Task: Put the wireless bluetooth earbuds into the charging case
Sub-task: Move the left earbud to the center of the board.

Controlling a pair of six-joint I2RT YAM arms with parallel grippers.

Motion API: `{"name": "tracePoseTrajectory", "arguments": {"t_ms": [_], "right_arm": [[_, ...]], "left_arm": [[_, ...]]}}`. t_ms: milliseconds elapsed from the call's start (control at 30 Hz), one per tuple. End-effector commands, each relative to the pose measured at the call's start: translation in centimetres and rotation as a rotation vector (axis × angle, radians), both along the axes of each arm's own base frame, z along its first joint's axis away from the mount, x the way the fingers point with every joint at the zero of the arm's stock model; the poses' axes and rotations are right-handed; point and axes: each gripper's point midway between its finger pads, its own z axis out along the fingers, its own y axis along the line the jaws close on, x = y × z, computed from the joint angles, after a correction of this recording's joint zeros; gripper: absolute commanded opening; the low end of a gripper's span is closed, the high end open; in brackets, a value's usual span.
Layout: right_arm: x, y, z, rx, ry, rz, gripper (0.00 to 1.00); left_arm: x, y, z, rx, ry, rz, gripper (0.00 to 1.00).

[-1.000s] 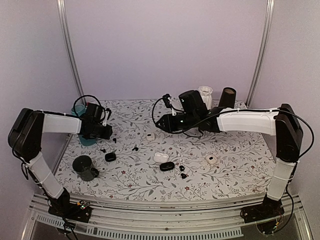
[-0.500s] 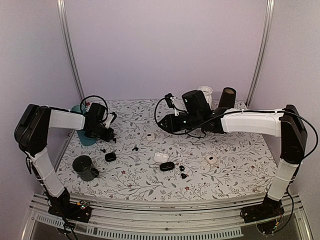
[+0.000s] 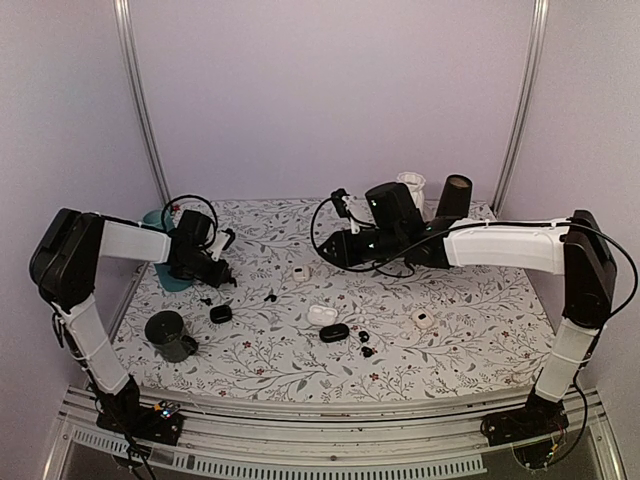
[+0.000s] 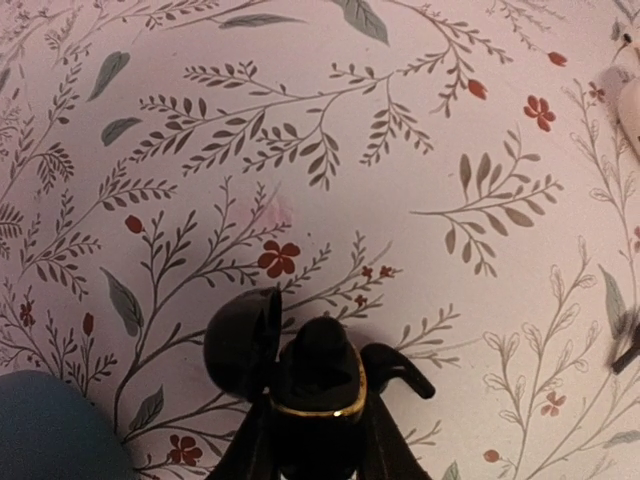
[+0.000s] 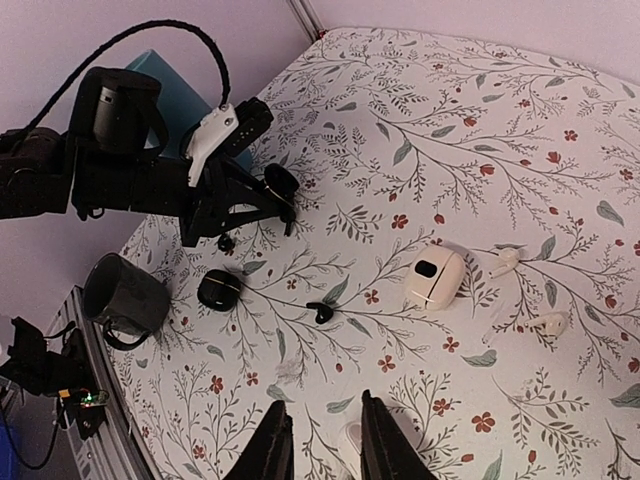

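The left arm point(image 3: 125, 243) and the right arm point(image 3: 500, 245) are each showing 1 white shell between black joint housings, with white lower links above black bases. Black cables point(image 3: 185, 200) are looping over both wrists. The left gripper point(image 3: 220, 278) is wearing a white clip point(image 5: 210, 135); the right gripper point(image 5: 322, 405) is showing 2 black fingers point(image 5: 272, 450).

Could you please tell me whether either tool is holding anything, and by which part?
The left tool is shut on a small black gold-banded item, gripped across its body just below the band. The right tool holds nothing.
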Motion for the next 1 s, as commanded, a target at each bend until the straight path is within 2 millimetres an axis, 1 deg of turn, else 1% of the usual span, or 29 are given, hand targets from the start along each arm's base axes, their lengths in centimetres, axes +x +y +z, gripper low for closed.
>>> {"name": "tracePoseTrajectory", "arguments": {"t_ms": [0, 233, 333, 600, 833, 967], "right_arm": [[-0.4, -0.3, 2.0, 0.028, -0.044, 0.008, 0.24], [-0.7, -0.4, 1.4, 0.02, -0.037, 0.014, 0.23], [-0.8, -0.6, 1.3, 0.015, -0.035, 0.013, 0.23], [-1.2, -0.8, 0.5, 0.006, -0.022, 0.021, 0.23], [-1.5, -1.0, 0.1, 0.003, -0.013, 0.023, 0.23], [-1.8, -1.0, -0.2, -0.002, -0.006, 0.024, 0.22]], "left_arm": [[-1.0, -1.3, -0.2, -0.052, 0.007, -0.048, 0.0], [-1.6, -3.8, -0.6, -0.088, -0.019, -0.156, 0.0], [-1.9, -4.6, -0.8, -0.1, -0.003, -0.18, 0.0], [-3.9, -7.3, -0.6, -0.104, 0.005, -0.287, 0.0], [-5.3, -8.9, -0.8, -0.126, 0.052, -0.344, 0.0], [-5.9, -9.2, -1.1, -0.139, 0.09, -0.331, 0.0]]}}
